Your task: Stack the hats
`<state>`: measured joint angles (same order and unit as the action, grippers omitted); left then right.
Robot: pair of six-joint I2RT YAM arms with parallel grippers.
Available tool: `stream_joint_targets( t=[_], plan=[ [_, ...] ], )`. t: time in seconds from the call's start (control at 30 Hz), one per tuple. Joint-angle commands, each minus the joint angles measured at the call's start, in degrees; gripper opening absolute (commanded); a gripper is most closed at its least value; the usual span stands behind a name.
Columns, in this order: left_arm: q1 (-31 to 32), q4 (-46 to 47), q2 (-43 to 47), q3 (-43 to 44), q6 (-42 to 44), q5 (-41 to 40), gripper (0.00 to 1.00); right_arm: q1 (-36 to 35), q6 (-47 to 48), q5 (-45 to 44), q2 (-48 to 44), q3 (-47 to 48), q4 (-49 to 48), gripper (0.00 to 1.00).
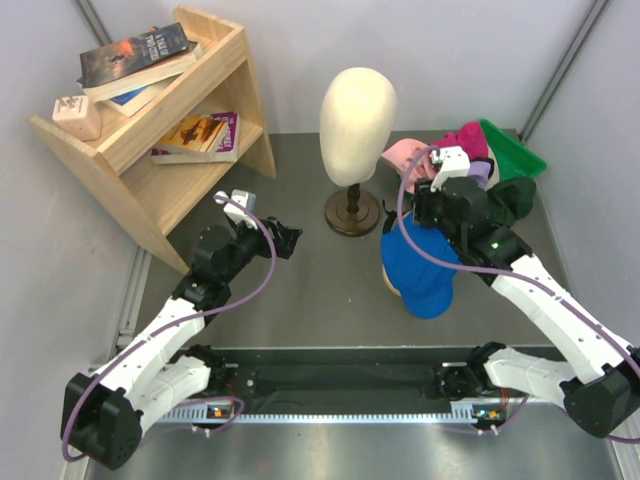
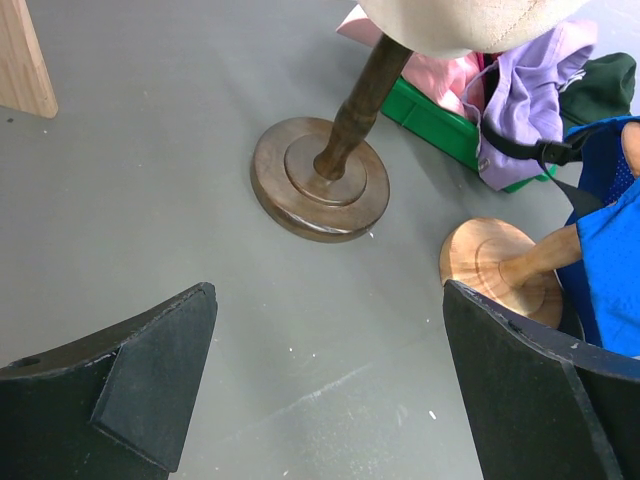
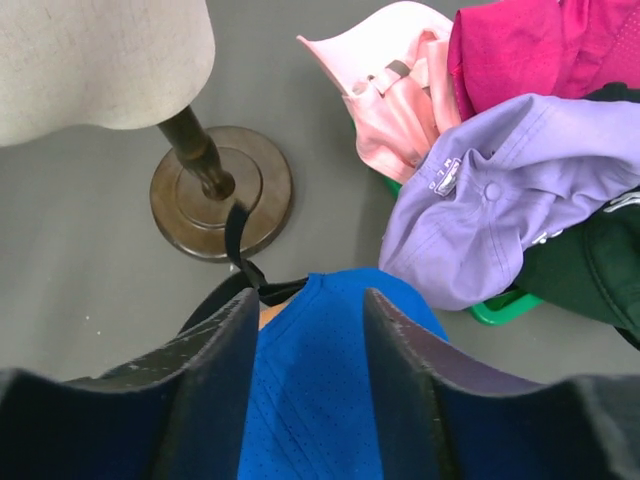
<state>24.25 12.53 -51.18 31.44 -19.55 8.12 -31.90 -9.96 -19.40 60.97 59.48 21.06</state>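
Lavender cap (image 3: 500, 200), label (image 3: 445, 178) unreadable

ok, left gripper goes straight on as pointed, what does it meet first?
Likely the mannequin head or its post, ahead of the left gripper; depth unclear.

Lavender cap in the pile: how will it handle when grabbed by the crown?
Likely floppy: the lavender cap sags creased over the green bin rim. Probably light. It lies against the pink cap, so lifting may drag that.

Grey table (image 1: 300, 295), pale walls (image 1: 300, 50), wooden bookshelf (image 1: 112, 175)
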Motion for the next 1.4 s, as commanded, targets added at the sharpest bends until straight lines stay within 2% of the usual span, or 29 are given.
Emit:
stream_joint_targets(
  t=[0.0,0.2,0.3,0.4,0.63,0.73,0.97,1.37],
  plan=[
    [-0.08,3.46,-0.06,-0.50,0.13,0.05,0.99,-0.71,-0.85,-1.69,-2.43,0.02,-1.46,0.50],
    [-0.08,3.37,-0.32,-0.50,0.48,-0.47,0.99,-0.44,0.29,-6.96,-2.44,2.65,-0.76,0.64],
    [-0.08,2.94,-0.24,-0.33,1.00,-1.00,0.99,1.57,1.08,-8.73,-2.61,4.23,-0.23,0.66],
    [-0.08,2.32,0.02,-0.33,1.36,-2.22,0.99,7.80,1.52,-5.92,-2.61,4.59,-1.19,0.67],
    [-0.08,2.14,0.99,-0.94,1.80,-4.51,0.99,31.42,-2.43,8.82,-1.03,-2.51,-9.01,0.67],
    [-0.08,2.23,0.38,-0.94,1.89,-4.87,0.99,36.72,-2.96,14.02,2.21,-5.24,-13.14,0.67],
    [-0.08,2.23,-1.29,-0.68,1.97,-4.87,0.99,40.34,-3.93,14.65,11.26,-7.28,-20.35,0.66],
    [-0.08,2.67,-4.02,-0.59,2.15,-4.78,0.99,41.04,-1.56,12.72,20.84,-4.91,-26.07,0.62]
  ],
)
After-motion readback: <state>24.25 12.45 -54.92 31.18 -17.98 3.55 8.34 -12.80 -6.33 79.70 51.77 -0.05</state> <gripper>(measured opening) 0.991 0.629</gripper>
